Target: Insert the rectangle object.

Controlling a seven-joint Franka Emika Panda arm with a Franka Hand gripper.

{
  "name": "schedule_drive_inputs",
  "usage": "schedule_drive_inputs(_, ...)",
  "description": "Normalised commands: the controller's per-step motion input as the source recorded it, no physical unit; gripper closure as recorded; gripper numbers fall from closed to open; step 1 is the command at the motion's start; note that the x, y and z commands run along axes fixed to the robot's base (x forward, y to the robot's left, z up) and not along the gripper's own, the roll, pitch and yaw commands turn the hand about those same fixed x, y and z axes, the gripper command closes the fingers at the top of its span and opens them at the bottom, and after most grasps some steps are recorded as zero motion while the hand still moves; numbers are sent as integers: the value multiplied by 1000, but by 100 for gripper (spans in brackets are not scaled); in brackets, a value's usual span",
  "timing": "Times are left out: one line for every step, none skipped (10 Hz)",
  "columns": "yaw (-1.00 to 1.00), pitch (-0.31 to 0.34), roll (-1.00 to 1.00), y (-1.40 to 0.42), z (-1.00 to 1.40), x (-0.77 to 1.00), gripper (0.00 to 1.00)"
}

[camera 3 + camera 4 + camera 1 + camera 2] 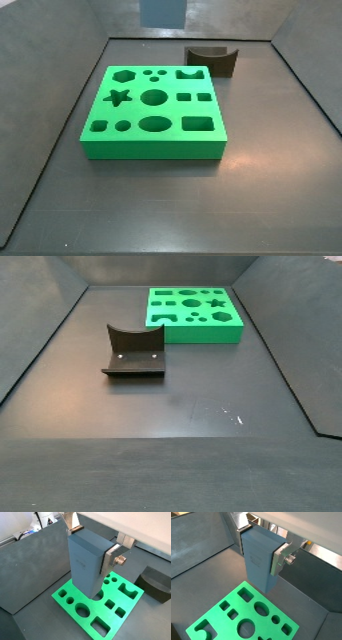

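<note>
My gripper [93,543] is shut on a tall blue-grey rectangle block [85,564], and both wrist views show it [258,559] held upright between the silver fingers [111,559]. The block hangs high above the green board [73,594], apart from it. The board has several shaped holes, among them a rectangular one [198,123]. In a side view only the block's lower end [162,12] shows, at the top edge of the picture. The gripper is out of view in both side views.
The dark fixture [211,60] stands on the floor beside the board; it also shows in a wrist view [157,584] and a side view [134,351]. Grey walls [54,90] enclose the dark floor on all sides.
</note>
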Motion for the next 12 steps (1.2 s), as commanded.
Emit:
schedule_drive_inputs(0,-74,50,-289,-851,886,100)
schedule_drive_inputs(0,-60,76,-280,-846,894,100)
schedule_drive_inputs(0,-37,119,-249,-814,897,100)
schedule_drive_inputs(77,0,373,-34,-463,743,100)
schedule_drive_inputs(226,10,500,0,-189,451,100)
schedule_drive_inputs(131,53,457,0,-297,483,100)
schedule_drive_inputs(40,60,291,-134,-634,537,100)
schedule_drive_inputs(97,7,263,-111,-734,380,100)
schedule_drive_inputs(80,0,234,-94,-820,300,100)
schedule_drive_inputs(0,0,246,0,-843,34,100)
schedule_drive_inputs(0,0,257,0,-729,0,100)
schedule_drive_inputs(0,0,193,0,-603,0,100)
